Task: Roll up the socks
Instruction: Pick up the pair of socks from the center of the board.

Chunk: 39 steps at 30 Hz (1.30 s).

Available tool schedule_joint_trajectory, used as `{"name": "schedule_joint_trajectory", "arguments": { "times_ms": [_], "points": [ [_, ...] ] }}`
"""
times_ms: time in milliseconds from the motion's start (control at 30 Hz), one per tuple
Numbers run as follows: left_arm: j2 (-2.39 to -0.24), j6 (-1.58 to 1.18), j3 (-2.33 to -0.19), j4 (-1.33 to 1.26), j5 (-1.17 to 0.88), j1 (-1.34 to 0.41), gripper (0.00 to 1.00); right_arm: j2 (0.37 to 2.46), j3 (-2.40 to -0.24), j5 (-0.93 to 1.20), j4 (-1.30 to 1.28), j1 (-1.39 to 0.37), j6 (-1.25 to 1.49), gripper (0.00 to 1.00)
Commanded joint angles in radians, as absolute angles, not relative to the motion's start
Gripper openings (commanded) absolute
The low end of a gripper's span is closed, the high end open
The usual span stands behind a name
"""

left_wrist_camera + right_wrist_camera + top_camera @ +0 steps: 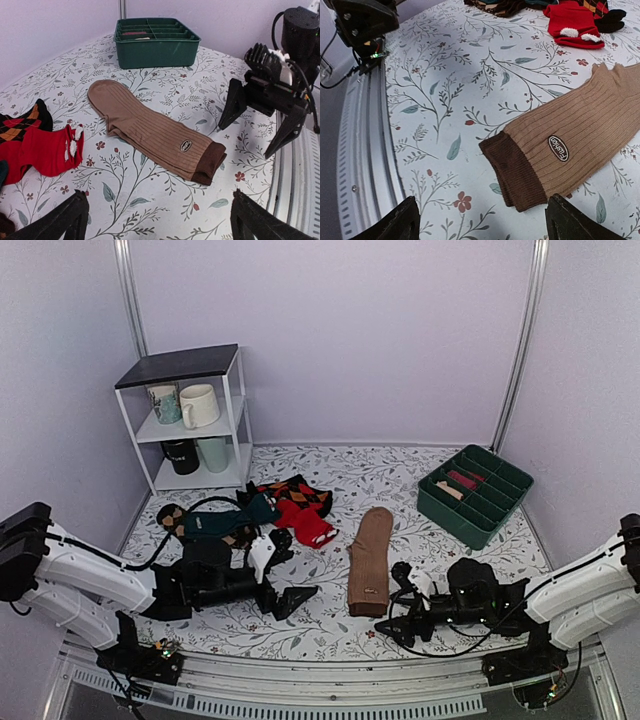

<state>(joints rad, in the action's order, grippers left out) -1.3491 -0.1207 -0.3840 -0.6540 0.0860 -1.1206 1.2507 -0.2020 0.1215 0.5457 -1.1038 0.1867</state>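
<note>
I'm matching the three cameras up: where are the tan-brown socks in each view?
Top external: socks at lower centre, cuff toward the near edge.
Left wrist: socks across the centre, diagonal, cuff lower right.
Right wrist: socks on the right, cuff toward centre.
Shared landmark: the red sock, seen in all three.

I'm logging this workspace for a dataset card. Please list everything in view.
socks: two stacked, tan with brown cuffs, table centre
red sock: one, red, left of them
patterned socks: heap, count unclear, teal and argyle, further left
tray: one, green, divided, far right
shelf: one, white with dark top, far left corner
mugs: four, mixed colours, on shelf
tablecloth: one, white floral, under everything
left gripper: one, black, open, left of socks
right gripper: one, black, open, beside the cuffs
</note>
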Motion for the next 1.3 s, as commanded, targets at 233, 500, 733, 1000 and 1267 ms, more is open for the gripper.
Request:
{"name": "schedule_joint_trajectory", "arguments": {
  "times_ms": [233, 500, 733, 1000, 1267],
  "points": [
    [-1.37, -0.117, -0.404, -0.667, 0.071, -1.115, 1.0, 1.44, -0.307, -0.046, 0.644, -1.189, -0.028, 0.6],
    [-1.407, -0.106, -0.435, -0.654, 0.061, -1.115, 0.99, 1.5, -0.318, -0.062, 0.637, -1.189, -0.047, 0.56],
    [-1.422, -0.1, -0.447, -0.643, 0.045, -1.114, 1.0, 1.543, -0.327, -0.081, 0.646, -1.189, -0.053, 0.53],
    [-1.421, -0.098, -0.444, -0.633, 0.031, -1.114, 0.99, 1.629, -0.34, -0.113, 0.635, -1.19, -0.009, 0.42],
    [-1.399, -0.072, -0.418, -0.63, 0.019, -1.114, 0.99, 1.613, -0.373, -0.129, 0.498, -1.216, 0.108, 0.2]
  ]
}}
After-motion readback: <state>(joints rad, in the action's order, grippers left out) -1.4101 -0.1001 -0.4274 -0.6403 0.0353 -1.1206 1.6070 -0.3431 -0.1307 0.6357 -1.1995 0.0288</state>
